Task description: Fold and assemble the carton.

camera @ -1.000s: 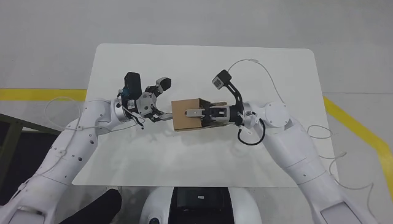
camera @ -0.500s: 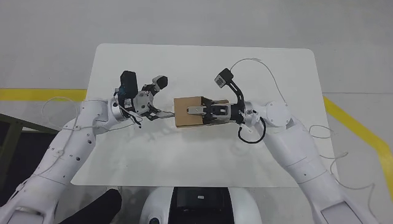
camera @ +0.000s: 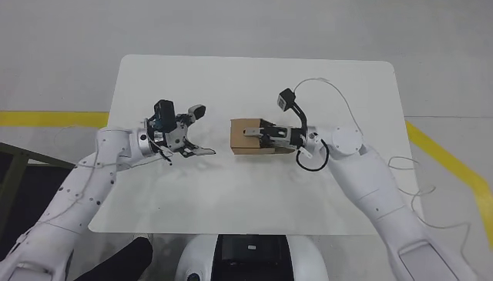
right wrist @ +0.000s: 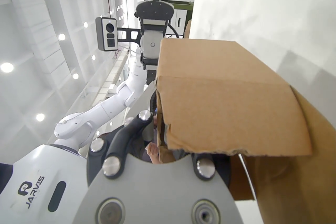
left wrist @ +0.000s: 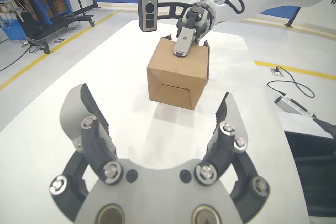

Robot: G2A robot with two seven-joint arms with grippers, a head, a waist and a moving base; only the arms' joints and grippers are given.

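Note:
A brown carton [camera: 248,137] is held on its side in the air above the middle of the white table [camera: 254,196], its closed, tucked end [left wrist: 174,92] facing my left gripper. My right gripper [camera: 253,134] is shut on the carton's upper wall from the open end. One of its fingers [left wrist: 183,42] lies flat on top of the carton [left wrist: 181,64] and the other is hidden inside. In the right wrist view the carton [right wrist: 225,104] covers most of that gripper [right wrist: 158,114]. My left gripper [camera: 203,131] stands open a short way left of the carton, apart from it, with nothing between its fingers [left wrist: 88,107].
A thin white cable [camera: 333,88] loops from the right arm over the back right of the table. The right arm's camera bracket [camera: 287,99] stands above the carton. A black cord and a small grey unit [left wrist: 290,104] lie beyond the table's edge.
The right arm has drawn the carton a little to the right. My left gripper has backed off to the left, widening the gap to the carton, and stays open.

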